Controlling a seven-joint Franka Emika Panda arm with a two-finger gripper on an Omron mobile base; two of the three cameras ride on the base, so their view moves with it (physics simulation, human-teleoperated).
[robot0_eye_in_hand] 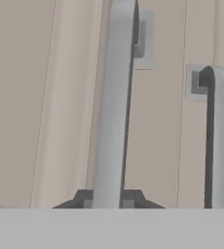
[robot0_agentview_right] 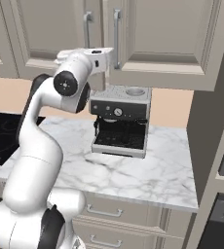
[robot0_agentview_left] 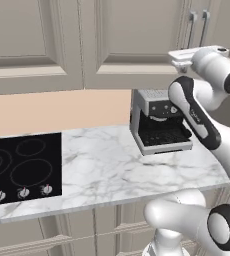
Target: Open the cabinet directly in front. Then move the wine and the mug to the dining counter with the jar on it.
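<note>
The cabinet (robot0_agentview_right: 148,34) hangs above the counter with both beige-grey doors closed. Two long silver bar handles (robot0_agentview_right: 116,36) run down the meeting edges of the doors. My gripper (robot0_eye_in_hand: 108,198) is raised to the lower end of one handle (robot0_eye_in_hand: 115,97). That bar passes straight between my two dark fingertips (robot0_eye_in_hand: 84,198), which press against its sides. The second handle (robot0_eye_in_hand: 216,136) stands free beside it. From the right base view the gripper (robot0_agentview_right: 115,58) sits at the left-hand bar. The wine, the mug, the jar and the dining counter are out of view.
A silver espresso machine (robot0_agentview_left: 159,122) stands on the marble counter (robot0_agentview_left: 112,170) right under my hand. A black cooktop (robot0_agentview_left: 22,167) lies to the left. A tall cabinet column (robot0_agentview_right: 216,121) closes the right side. Neighbouring upper cabinets (robot0_agentview_left: 32,40) are shut.
</note>
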